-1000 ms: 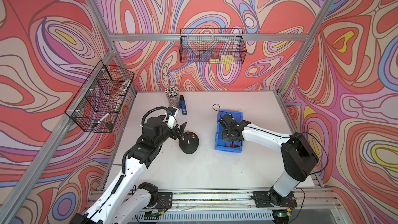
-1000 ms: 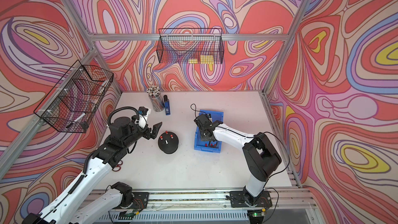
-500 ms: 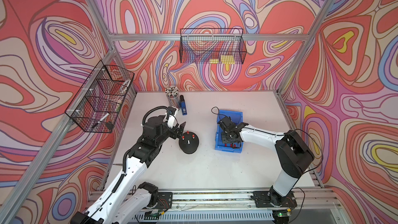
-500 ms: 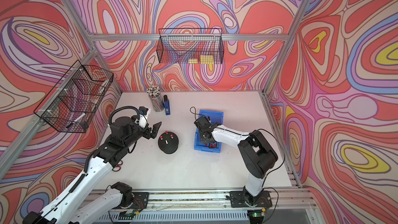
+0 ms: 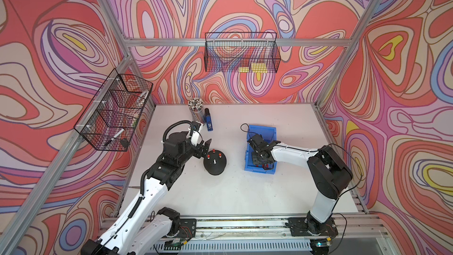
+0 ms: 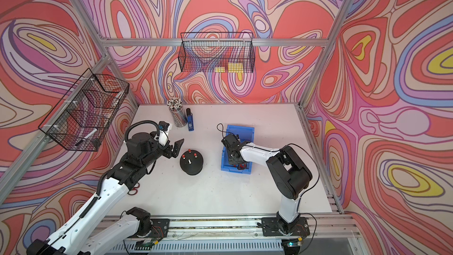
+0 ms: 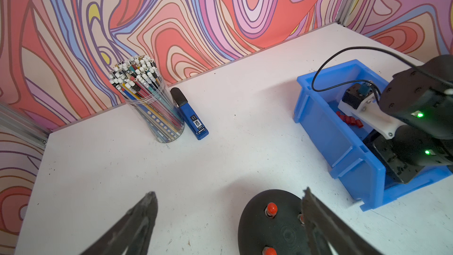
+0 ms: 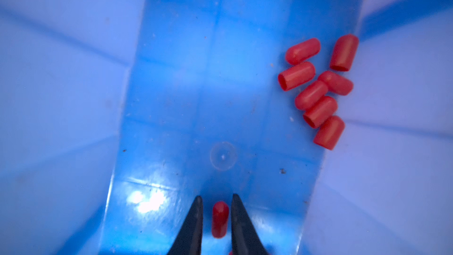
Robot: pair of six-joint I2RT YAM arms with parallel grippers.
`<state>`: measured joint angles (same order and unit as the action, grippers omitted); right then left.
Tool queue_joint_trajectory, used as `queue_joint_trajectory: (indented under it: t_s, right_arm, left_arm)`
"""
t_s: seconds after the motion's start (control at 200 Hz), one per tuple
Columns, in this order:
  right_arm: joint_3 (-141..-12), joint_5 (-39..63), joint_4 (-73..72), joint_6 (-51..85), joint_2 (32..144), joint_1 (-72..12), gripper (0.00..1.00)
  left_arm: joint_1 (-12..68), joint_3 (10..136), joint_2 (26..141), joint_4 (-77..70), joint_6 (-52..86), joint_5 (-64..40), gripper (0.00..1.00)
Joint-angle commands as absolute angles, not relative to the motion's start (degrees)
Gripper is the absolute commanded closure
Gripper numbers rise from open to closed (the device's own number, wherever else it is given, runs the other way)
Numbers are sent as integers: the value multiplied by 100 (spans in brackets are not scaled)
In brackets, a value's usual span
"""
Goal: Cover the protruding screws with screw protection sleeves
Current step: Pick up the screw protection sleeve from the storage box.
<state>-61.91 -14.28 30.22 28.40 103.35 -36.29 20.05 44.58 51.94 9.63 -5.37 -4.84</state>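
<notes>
Inside the blue bin [image 5: 263,130], at 3 o'clock from the dome [image 5: 215,169], the right pincer [image 8: 217,196], tips narrowly parted, straddles one red cap [image 8: 220,219] lying flat, lengthwise between them; seven more caps [image 8: 311,95] lie clustered; of four upright studs [image 5: 214,161], three are capped, one bare; the left pincer [image 7: 229,192] is spread wide.

A robot lab cell is shown: a white table [image 5: 232,192] is enclosed by an aluminium frame [image 5: 235,42] and swirl-printed walls [image 5: 171,8], and two robot arms [image 5: 152,192] are mounted on a rail [image 5: 245,224].
</notes>
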Motion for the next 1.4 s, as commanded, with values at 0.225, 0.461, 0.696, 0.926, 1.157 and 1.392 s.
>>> queue_joint_trajectory:
  t_s: [0.225,0.461,0.696,0.926,1.157,1.392]
  right_arm:
    - [-6161,-1437,3024,2760,10432,-3568,83]
    - [-6218,-1408,2979,2734,10496,-3535,83]
    - [-6240,-1327,2932,2698,10506,-3499,87]
    - [-6266,-1328,2934,2654,10433,-3481,94]
    - [-6278,-1123,2995,2636,9676,-3484,98]
    - [-6102,-605,2799,2530,8572,-3488,98]
  left_arm:
    - [2022,4465,5203,1002,-559,-432,8]
    - [2023,4465,5203,1017,-557,-431,9]
    - [2022,4465,5219,1019,-563,-429,8]
    - [2023,4465,5229,1020,-571,-431,9]
    - [2022,4508,5265,1046,-535,-541,8]
    - [2021,4672,5344,1096,-218,-1134,9]
